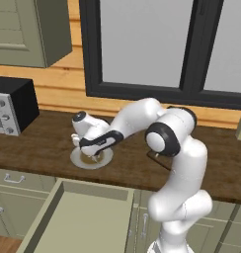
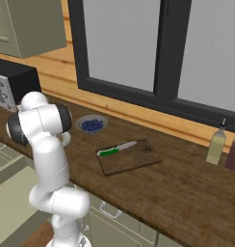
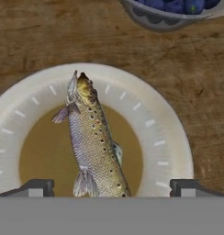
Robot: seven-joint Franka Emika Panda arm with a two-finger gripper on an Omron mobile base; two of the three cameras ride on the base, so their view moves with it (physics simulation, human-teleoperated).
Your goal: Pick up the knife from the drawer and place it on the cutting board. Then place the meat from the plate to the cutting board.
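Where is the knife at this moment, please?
In the right base view, the knife lies on the cutting board along its far edge, on the counter right of the bowl of berries.

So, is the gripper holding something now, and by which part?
Nothing is held. The gripper is open above the plate, its fingertips on either side of the meat, not closed on it.

1 plate (image 3: 173, 151), 1 fish (image 3: 93, 142), 1 knife (image 2: 117, 148), 1 board (image 2: 129, 157), 1 berry bowl (image 2: 91, 124), 2 bottles (image 2: 216, 144).
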